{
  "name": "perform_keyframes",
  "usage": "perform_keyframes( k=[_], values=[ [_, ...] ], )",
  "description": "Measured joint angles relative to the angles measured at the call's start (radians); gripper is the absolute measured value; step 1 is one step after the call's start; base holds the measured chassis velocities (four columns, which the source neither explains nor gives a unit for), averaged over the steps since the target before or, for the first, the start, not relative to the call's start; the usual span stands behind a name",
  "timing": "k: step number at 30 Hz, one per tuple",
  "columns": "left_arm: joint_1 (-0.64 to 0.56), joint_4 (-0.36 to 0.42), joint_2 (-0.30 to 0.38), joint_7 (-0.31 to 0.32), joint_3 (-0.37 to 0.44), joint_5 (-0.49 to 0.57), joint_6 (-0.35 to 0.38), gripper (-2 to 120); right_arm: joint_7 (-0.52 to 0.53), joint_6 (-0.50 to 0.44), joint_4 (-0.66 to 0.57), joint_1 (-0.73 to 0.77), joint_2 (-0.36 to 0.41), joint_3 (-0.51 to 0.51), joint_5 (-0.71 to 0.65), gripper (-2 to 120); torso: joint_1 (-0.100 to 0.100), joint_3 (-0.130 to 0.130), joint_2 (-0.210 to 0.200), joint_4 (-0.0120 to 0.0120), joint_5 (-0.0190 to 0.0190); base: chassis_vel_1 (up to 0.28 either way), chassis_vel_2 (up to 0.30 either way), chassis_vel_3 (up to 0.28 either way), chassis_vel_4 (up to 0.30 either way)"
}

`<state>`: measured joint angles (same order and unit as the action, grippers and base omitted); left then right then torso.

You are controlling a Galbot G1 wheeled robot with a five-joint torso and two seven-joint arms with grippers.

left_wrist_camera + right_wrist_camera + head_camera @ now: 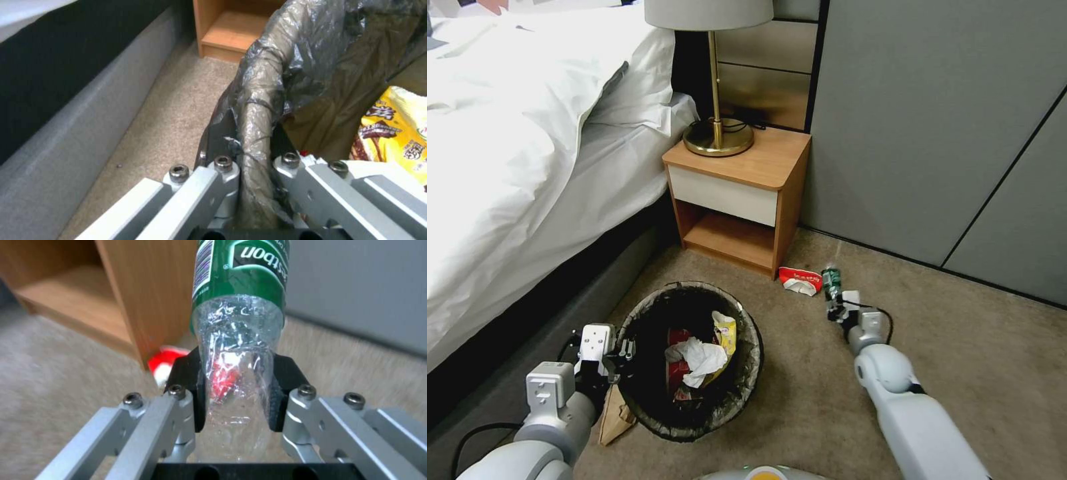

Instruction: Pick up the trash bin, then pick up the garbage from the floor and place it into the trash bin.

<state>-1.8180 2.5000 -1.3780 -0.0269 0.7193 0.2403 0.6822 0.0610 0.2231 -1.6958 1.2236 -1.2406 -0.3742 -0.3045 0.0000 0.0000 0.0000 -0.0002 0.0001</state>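
Note:
The trash bin [750,373], a round bucket with a dark bag over its rim, sits low in the head view. My left gripper [626,352] is shut on its left rim; the left wrist view shows the bagged rim [256,133] pinched between the fingers. Inside lie a yellow snack wrapper [726,333], a white tissue [702,360] and red packets [675,373]. My right gripper [834,308] is shut on a small clear plastic bottle [238,333] with a green label, held above the carpet right of the bin. A red packet with white tissue [800,280] lies on the floor beyond it.
A wooden nightstand [740,200] with a brass lamp [717,130] stands behind the bin. The bed [527,167] runs along the left. A grey wall [947,133] closes the right. A brown paper bag [615,417] lies beside the bin by my left arm. Open carpet lies at right.

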Motion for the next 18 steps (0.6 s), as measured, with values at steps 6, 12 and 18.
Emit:
perform_keyframes(
  k=[6, 12, 18],
  values=[
    [0.014, 0.0, 0.005, -0.001, -0.015, 0.0, 0.0, 1, 0.006, 0.068, -0.225, 0.071, 0.096, -0.003, -0.045, 22, 0.0, 0.0, 0.0, 0.0, 0.0001, 0.0, 0.0, 0.0, 0.0],
    [0.03, 0.0, 0.024, -0.002, -0.019, 0.007, 0.001, 1, 0.044, 0.128, -0.469, 0.082, 0.208, 0.041, -0.135, 22, 0.0, 0.0, 0.0, 0.0003, 0.0, 0.0, 0.0, 0.0, 0.0],
    [0.023, 0.0, 0.029, -0.002, -0.022, 0.003, 0.002, 1, 0.027, 0.164, -0.599, 0.076, 0.27, 0.061, -0.194, 22, 0.0, 0.0, 0.0, 0.0003, 0.0, 0.0, 0.0, 0.0, 0.0]
  ],
)
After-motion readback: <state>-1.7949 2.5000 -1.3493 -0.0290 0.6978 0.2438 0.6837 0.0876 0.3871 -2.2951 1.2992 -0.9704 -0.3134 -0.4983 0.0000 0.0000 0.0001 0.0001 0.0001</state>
